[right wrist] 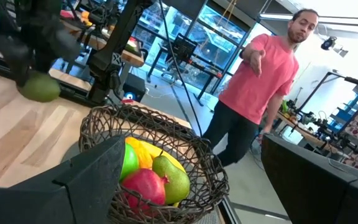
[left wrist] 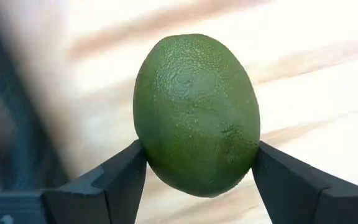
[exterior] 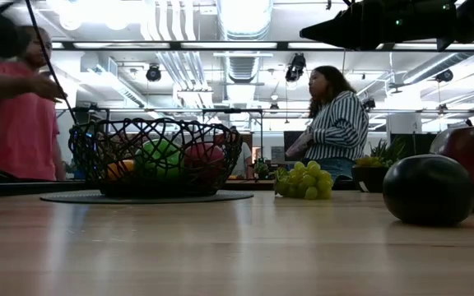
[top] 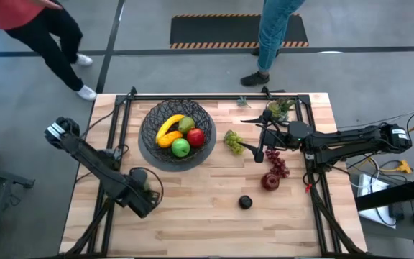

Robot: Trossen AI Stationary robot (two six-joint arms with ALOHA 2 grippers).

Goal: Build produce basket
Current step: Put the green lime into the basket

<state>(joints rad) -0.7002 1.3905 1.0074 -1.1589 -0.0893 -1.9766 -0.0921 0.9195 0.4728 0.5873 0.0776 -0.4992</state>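
- Basket [top: 177,134]: a round bowl of black wire mesh, set upright on the far left-centre part of the counter [top: 192,216]; its opening is turned upward.
- Basket contents: a yellow banana [top: 168,128] is laid with its long axis slanting from the near left to the far right; an orange piece [top: 166,140], a pear [top: 186,124], a red pomegranate [top: 196,137] and a green apple [top: 181,148] are packed beside it.
- Lime [left wrist: 196,115]: dark green, egg-shaped; it is clamped across its short axis by the left gripper [left wrist: 197,171], whose fingers [left wrist: 120,177] are pressed on both flanks, so the long axis is seen running crosswise to the jaws. The piece is held above bare wood at the near left of the counter.
- Green grapes [top: 233,141]: a cluster lying just right of the basket, apart from it.
- Dark red grapes [top: 278,164]: a bunch stretched lengthwise, roughly near-to-far, at the right of the counter.
- Red apple [top: 270,180]: placed at the near end of that bunch.
- Small black fruit [top: 245,202]: alone, nearer the front edge.
- Right gripper [top: 260,142]: jaws spread wide, nothing held; it is positioned above the counter between the two grape clusters, aimed at the basket.
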